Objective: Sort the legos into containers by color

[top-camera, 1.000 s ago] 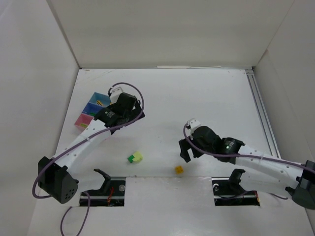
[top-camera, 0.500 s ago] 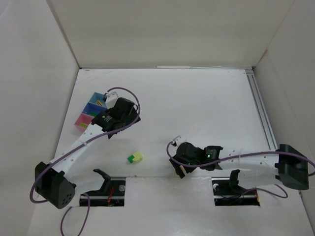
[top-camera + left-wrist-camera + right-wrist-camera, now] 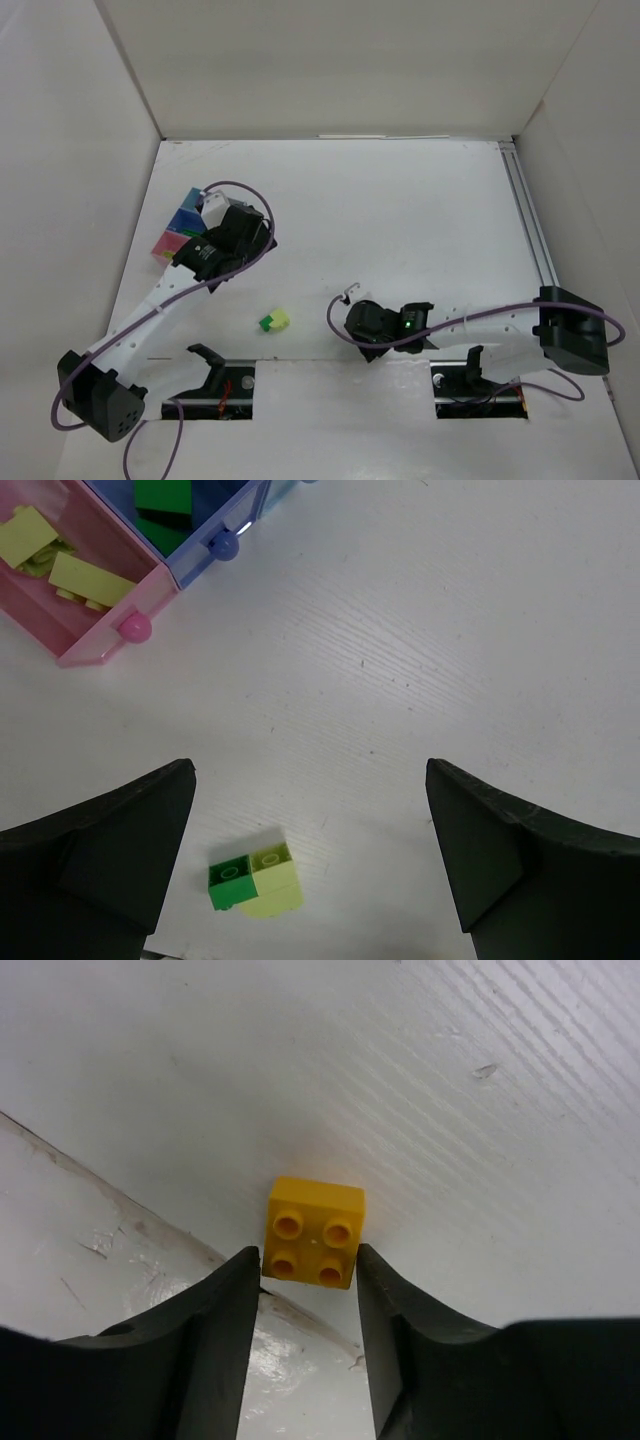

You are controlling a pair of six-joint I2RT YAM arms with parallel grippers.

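My right gripper is down at the table's near edge, its jaws closing around a yellow lego. In the top view that gripper hides the brick. My left gripper hangs open above the table beside the containers. A dark green lego joined to a pale yellow-green one lies between its fingers, nearer the left one, untouched; the top view shows the pair too. The pink container holds pale yellow-green legos. The darker blue one holds dark green legos.
The three joined containers sit at the table's left side, near the white left wall. A metal rail runs along the right side. Two black mounts stand at the near edge by a glossy seam.
My right arm swung down and left to the near edge, and its jaws began closing around the yellow lego. My left arm drew back slightly toward the left, still open.
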